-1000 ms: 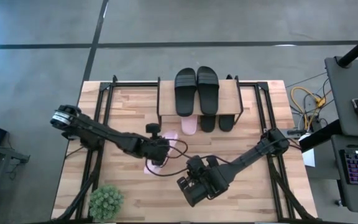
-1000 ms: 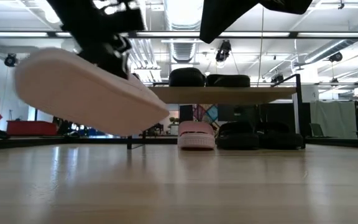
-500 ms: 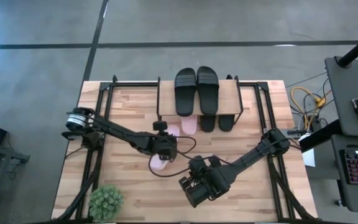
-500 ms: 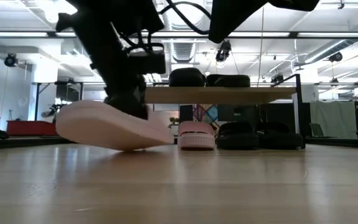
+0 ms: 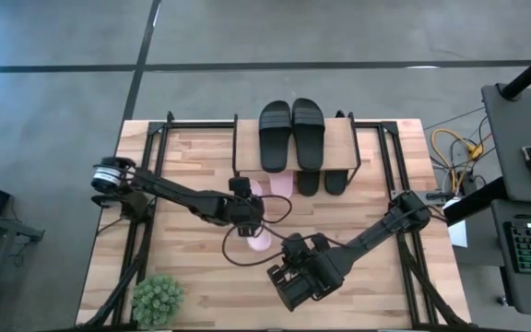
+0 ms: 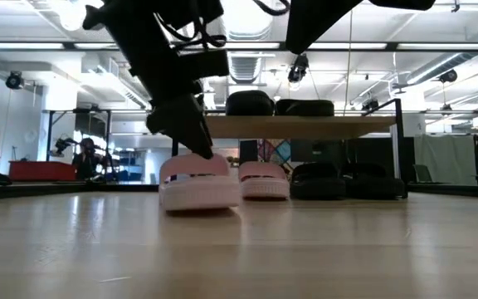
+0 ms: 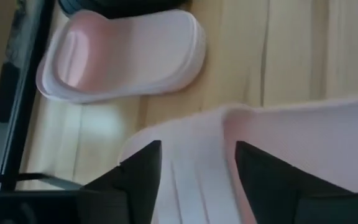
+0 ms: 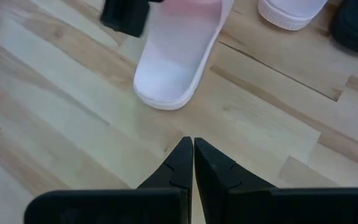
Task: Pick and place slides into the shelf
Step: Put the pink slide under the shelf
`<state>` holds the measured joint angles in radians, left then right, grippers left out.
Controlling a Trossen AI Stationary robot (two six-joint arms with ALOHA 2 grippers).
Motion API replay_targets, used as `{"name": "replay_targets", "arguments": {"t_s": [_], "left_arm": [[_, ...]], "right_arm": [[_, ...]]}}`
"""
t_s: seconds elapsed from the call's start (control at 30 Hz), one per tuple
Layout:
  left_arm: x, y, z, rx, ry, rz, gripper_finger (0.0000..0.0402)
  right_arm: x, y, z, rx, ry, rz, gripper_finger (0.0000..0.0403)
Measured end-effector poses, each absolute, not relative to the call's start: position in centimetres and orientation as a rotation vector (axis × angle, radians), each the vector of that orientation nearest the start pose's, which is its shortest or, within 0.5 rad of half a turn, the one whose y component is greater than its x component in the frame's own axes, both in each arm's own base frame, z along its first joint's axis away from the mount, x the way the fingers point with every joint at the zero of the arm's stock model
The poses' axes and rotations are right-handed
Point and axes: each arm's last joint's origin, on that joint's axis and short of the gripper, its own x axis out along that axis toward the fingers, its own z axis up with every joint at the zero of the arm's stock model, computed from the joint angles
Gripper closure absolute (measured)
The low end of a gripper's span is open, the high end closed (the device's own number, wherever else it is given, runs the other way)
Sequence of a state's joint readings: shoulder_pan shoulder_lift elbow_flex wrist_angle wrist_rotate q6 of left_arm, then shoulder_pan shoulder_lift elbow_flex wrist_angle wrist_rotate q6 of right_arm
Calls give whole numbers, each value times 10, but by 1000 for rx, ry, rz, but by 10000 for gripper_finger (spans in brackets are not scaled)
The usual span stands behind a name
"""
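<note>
One pale pink slide lies flat on its sole on the table in front of the shelf; it also shows in the low view. My left gripper is above it, opening to let go of its strap. The second pink slide and two black slides lie under the shelf's board. Two more black slides lie on the board. My right gripper is shut and empty above the table, just near of the first slide's heel. My left gripper has the pink slide's wide ribbed strap between its two fingers, one finger at the strap's toe-side edge, the other at its heel-side edge. The fingers slant down from above and from the table's left. The slide rests flat on the table.
A small green plant stands at the table's near left corner. The shelf's black legs stand behind the left pink slide and right of the black slides in the low view. Black frame rails run along the table's left and right sides.
My left gripper has gone down and toward the table's right edge and the shelf with the pink slide. The slide was lifted and tilted; it now lies flat on the table next to the other pink slide.
</note>
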<state>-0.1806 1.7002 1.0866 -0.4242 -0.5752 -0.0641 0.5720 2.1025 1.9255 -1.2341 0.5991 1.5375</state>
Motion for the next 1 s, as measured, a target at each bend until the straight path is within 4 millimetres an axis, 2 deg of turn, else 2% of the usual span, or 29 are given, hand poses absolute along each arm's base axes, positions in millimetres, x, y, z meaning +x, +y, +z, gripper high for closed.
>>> {"name": "replay_targets", "arguments": {"t_s": [0.17, 0.33, 0.43, 0.5, 0.6, 0.7, 0.87, 1.0], "left_arm": [[319, -48, 209, 276, 996, 286, 199], [300, -56, 241, 109, 920, 197, 198], [281, -58, 257, 8, 887, 200, 198], [266, -57, 258, -62, 870, 223, 198], [243, -53, 245, -188, 878, 246, 200], [224, -51, 221, -358, 879, 220, 218], [209, -48, 191, -560, 772, 233, 299], [206, -43, 181, -523, 719, 337, 370]], "right_arm": [[361, 213, 256, 576, 827, -832, 394], [360, 214, 255, 608, 917, -801, 394], [361, 214, 252, 630, 968, -779, 394], [362, 214, 251, 635, 965, -774, 394], [363, 214, 251, 641, 960, -771, 394], [363, 214, 251, 642, 959, -771, 394], [365, 212, 252, 646, 953, -773, 394], [367, 209, 252, 649, 934, -777, 394]]}}
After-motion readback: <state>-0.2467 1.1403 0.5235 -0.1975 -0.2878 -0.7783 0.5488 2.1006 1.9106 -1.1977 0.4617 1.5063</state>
